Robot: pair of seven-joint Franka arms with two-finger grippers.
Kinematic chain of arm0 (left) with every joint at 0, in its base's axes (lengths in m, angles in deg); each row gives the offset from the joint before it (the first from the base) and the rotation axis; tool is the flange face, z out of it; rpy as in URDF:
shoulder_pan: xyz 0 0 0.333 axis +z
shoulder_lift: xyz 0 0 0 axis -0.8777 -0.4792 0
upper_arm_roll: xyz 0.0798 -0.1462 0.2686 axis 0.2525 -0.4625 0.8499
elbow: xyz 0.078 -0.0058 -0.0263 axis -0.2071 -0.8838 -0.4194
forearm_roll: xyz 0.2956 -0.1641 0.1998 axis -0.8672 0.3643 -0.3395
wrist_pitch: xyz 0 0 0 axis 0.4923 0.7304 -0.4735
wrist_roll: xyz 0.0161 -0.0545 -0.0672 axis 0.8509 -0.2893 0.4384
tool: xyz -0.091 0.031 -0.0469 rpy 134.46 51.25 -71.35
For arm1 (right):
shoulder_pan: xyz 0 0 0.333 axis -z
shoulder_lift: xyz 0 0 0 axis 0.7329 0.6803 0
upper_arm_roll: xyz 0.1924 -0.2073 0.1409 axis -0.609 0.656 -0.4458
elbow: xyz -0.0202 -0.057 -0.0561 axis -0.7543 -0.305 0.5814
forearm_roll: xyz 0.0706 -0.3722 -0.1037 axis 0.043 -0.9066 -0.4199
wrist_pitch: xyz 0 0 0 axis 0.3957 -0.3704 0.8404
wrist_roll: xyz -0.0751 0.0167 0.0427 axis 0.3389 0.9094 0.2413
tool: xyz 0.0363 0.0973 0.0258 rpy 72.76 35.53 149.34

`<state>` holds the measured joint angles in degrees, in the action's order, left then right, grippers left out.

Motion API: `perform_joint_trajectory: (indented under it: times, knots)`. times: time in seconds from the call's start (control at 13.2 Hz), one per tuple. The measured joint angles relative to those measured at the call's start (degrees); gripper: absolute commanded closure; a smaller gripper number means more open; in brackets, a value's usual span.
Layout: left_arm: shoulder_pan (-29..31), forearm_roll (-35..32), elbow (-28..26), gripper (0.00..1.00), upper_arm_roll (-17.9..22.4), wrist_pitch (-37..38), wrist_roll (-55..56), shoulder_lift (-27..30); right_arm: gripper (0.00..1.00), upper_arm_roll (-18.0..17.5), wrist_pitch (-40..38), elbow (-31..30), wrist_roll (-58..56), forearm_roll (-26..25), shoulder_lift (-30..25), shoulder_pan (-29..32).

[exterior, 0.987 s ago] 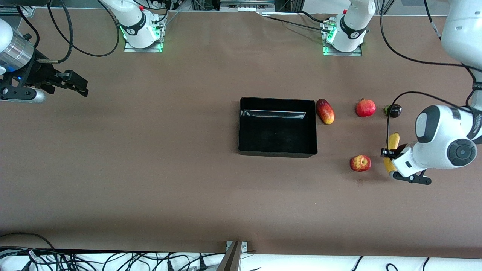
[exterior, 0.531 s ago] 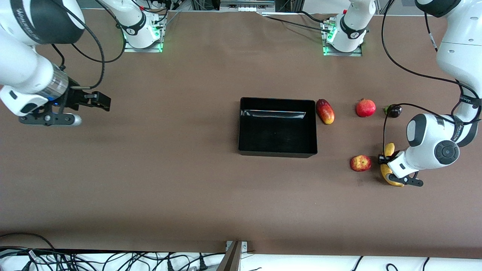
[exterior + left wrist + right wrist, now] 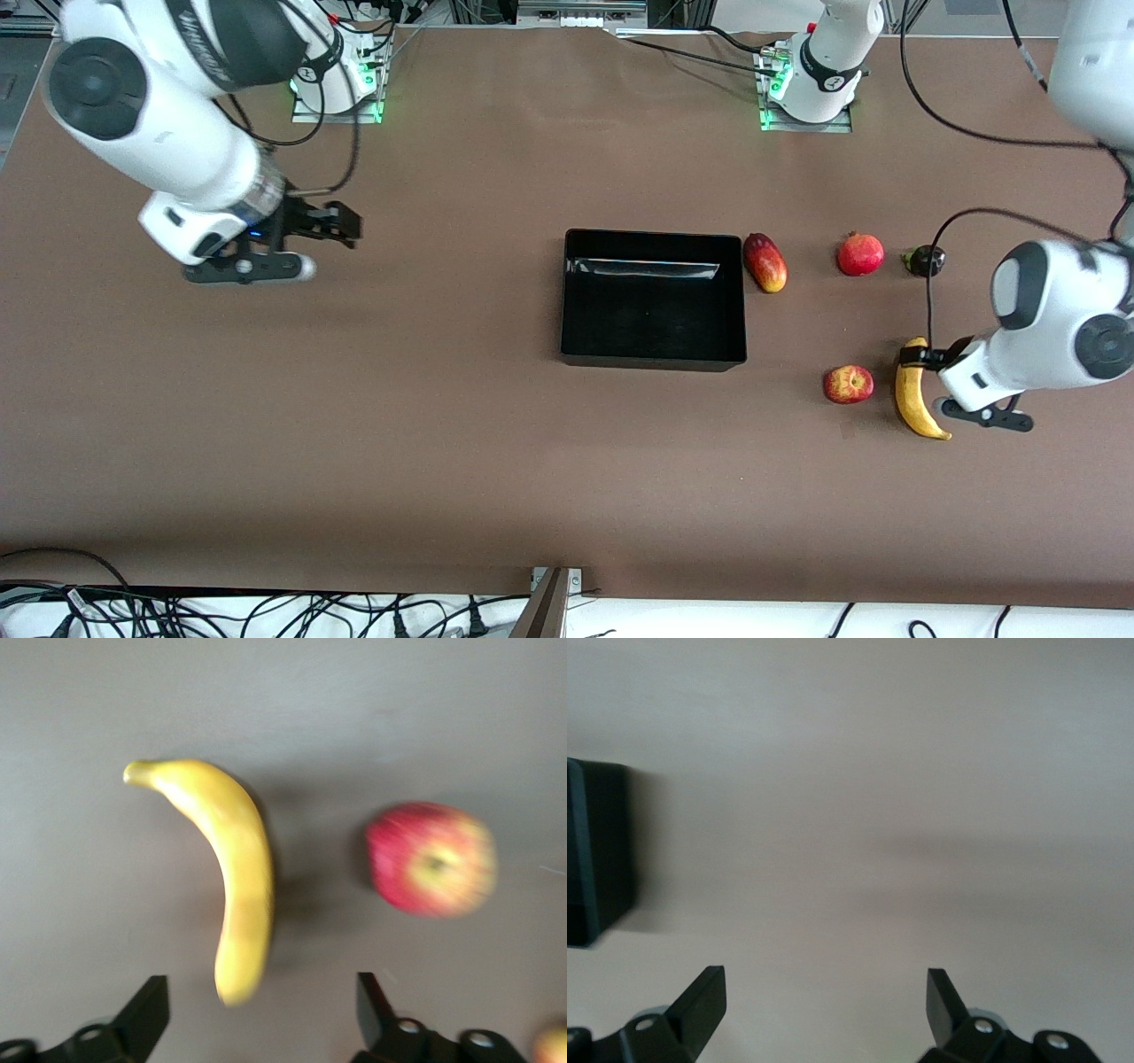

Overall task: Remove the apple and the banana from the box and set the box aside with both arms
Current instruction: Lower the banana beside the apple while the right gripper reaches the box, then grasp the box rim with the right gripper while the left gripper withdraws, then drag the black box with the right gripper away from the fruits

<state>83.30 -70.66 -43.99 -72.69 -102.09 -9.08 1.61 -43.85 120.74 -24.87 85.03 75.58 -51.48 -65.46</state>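
Note:
The yellow banana (image 3: 917,394) lies on the table beside the red-yellow apple (image 3: 848,385), toward the left arm's end. My left gripper (image 3: 923,359) hovers over the banana's end farther from the front camera, open and holding nothing. In the left wrist view the banana (image 3: 239,877) reaches in between the spread jaws of the left gripper (image 3: 261,992), with the apple (image 3: 431,859) beside it. The black box (image 3: 653,319) sits mid-table with nothing in it. My right gripper (image 3: 341,221) is open over bare table toward the right arm's end. The right wrist view shows the right gripper (image 3: 826,988) and a corner of the box (image 3: 598,850).
An oblong red-yellow fruit (image 3: 765,262) lies right beside the box's wall. A red pomegranate (image 3: 860,254) and a small dark fruit (image 3: 926,260) lie in a row with it, farther from the front camera than the apple and banana.
My left gripper has opened and let go of the banana, which has moved nearer the front camera and now rests on the table. My right gripper has swung in toward the box.

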Motion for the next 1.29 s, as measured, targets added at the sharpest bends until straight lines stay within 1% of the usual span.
perform_joint_trajectory:
  times: [0.08, 0.23, 0.38, 0.53, 0.68, 0.83, 0.91, 0.99, 1.06, 1.14, 1.29]
  knots:
    - [-1.6, 2.8, 0.2, 0.0, 1.1, 4.3, 0.0, 4.6, 0.0, -0.1, 2.7, 0.0, 1.5, 2.1, 1.7, -1.2]
    - [-5.4, 6.1, 0.1, 0.0, 4.7, 11.7, 0.0, 13.0, 0.0, -0.1, 8.7, 0.0, 4.3, 5.2, 5.4, -3.4]
    - [-9.4, 7.6, -0.2, 0.0, 8.2, 16.7, 0.0, 19.5, 0.0, -0.3, 14.9, 0.0, 8.7, 5.6, 9.3, -6.8]
    - [-10.7, 8.7, -0.3, 0.0, 8.9, 20.0, 0.0, 24.9, 0.0, -0.3, 22.0, 0.0, 14.7, 5.6, 13.7, -11.9]
    - [-11.3, 10.9, -0.4, 0.0, 9.1, 22.7, 0.4, 30.2, 0.0, -0.3, 28.0, 0.2, 19.7, 4.1, 18.1, -16.4]
    - [-12.1, 12.7, -0.5, 0.0, 9.2, 25.4, 1.2, 35.4, 0.0, -0.3, 31.0, 1.1, 23.1, 0.7, 22.0, -19.4]
    - [-12.6, 13.4, -0.5, 0.0, 9.2, 26.7, 1.4, 37.8, 0.02, -0.3, 32.4, 1.6, 24.1, -1.0, 24.0, -20.6]
    - [-13.5, 13.9, -0.6, 0.0, 9.3, 27.7, 2.5, 39.7, 0.06, -0.2, 33.5, 2.0, 24.6, -2.0, 25.9, -21.5]
    - [-14.8, 14.1, -0.7, 0.0, 9.3, 28.2, 4.3, 41.1, 0.17, -0.2, 34.3, 2.3, 24.7, -2.5, 27.5, -22.1]
    - [-16.1, 14.1, -0.9, 0.0, 9.3, 28.2, 6.0, 41.7, 0.34, -0.2, 34.7, 2.6, 24.7, -2.6, 28.9, -22.5]
    - [-17.5, 14.1, -1.1, 0.0, 9.3, 28.2, 7.2, 41.8, 0.63, -0.2, 34.9, 3.0, 24.7, -2.6, 30.3, -22.8]
